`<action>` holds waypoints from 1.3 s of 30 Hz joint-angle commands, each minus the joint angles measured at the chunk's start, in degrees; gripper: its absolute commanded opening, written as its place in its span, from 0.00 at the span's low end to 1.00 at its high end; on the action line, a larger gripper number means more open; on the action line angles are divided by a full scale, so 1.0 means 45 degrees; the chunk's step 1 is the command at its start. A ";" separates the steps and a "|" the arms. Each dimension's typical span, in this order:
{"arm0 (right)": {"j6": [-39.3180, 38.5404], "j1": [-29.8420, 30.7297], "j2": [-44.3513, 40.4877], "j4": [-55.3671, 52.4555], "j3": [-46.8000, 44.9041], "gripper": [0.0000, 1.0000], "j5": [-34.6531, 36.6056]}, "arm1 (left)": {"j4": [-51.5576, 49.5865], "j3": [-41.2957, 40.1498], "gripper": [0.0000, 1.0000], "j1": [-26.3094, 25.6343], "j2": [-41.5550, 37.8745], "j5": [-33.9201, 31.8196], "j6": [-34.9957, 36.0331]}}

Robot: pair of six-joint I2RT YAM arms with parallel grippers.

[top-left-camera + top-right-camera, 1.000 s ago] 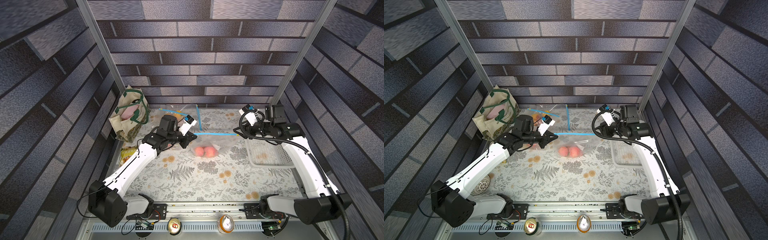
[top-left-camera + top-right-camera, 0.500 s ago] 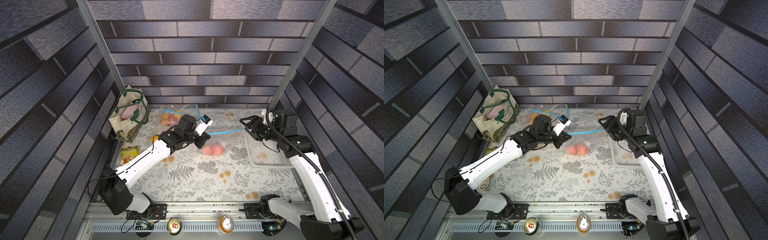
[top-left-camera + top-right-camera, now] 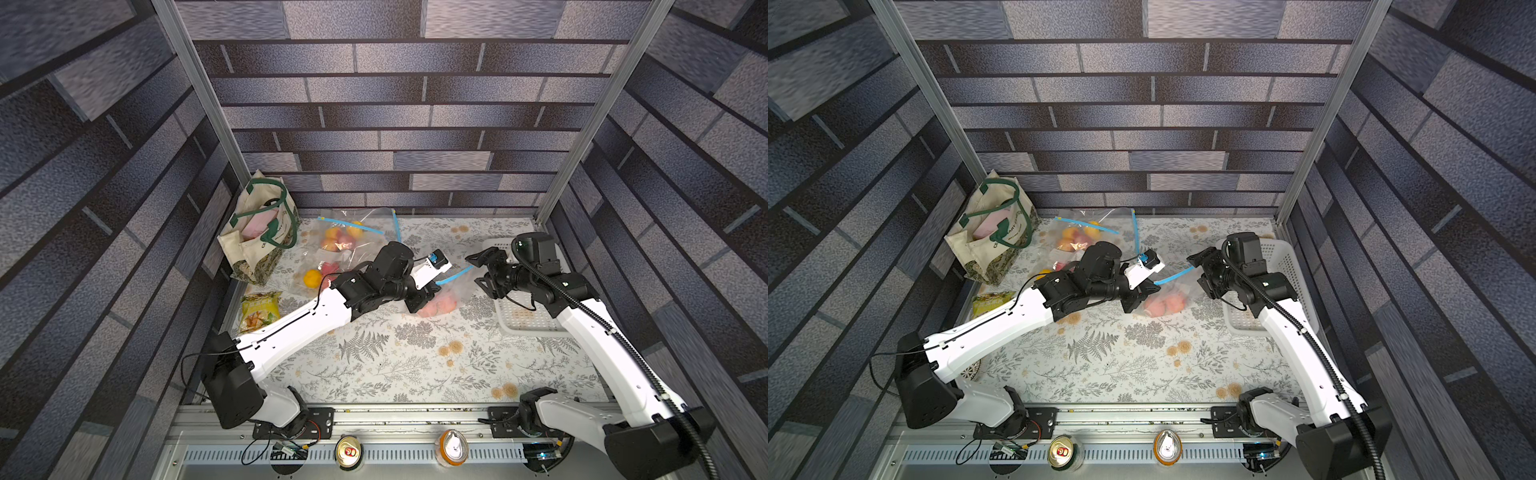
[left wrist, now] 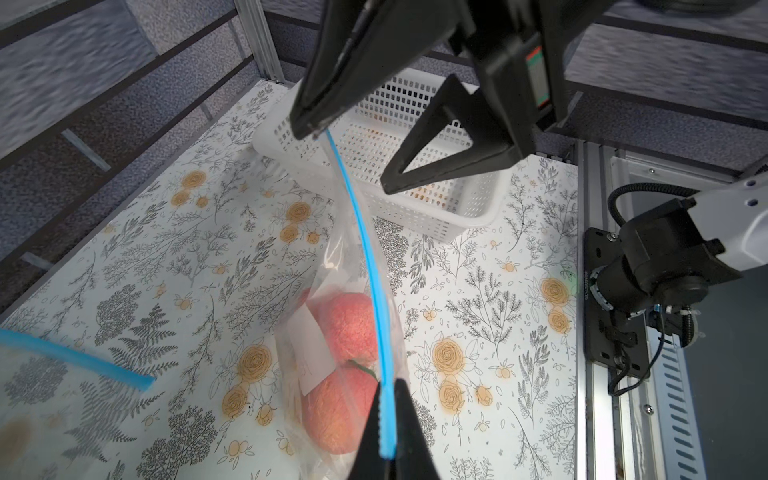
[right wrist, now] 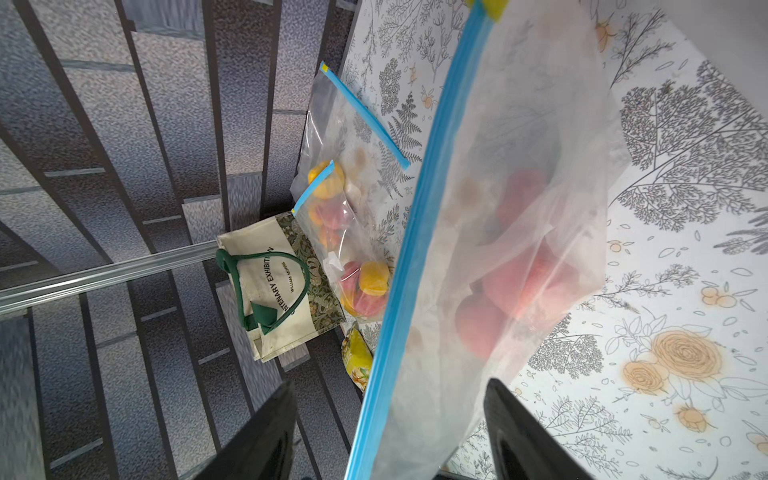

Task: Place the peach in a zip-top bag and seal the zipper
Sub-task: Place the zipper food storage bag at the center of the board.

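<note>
Bag point(image 3: 462, 286) shifted right; 3 pink peaches point(image 3: 440, 306) inside.

The left arm point(image 3: 299, 322) and right arm point(image 3: 598, 340) share one build: glossy white tubular links dotted with small dark screws, joined by chunky matte black joint housings point(image 3: 232, 386). A thin black cable point(image 3: 182, 370) loops off the left arm; a ribbed black hose point(image 4: 656, 189) follows the right. The right gripper point(image 4: 345, 158) has black wedge-shaped fingers point(image 4: 353, 62) and a red-and-green striped label point(image 4: 535, 79); a white, blue-patched block point(image 3: 424, 274) tops the left wrist
</note>
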 commanded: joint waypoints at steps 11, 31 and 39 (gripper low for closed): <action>-0.0862 0.0031 0.0653 -0.0096 -0.0131 0.21 0.0114 | -0.0425 0.0261 0.00 -0.0275 -0.0036 -0.0086 0.1405; -0.8260 0.0470 0.3372 -0.2657 0.6106 0.00 0.0121 | -0.0535 0.0235 0.50 0.2145 -0.1215 0.4581 -0.2416; -1.2249 0.3063 0.6977 -0.5856 1.1139 0.00 -0.0634 | -0.1685 0.0348 0.52 0.4551 -0.1537 0.0217 -0.4739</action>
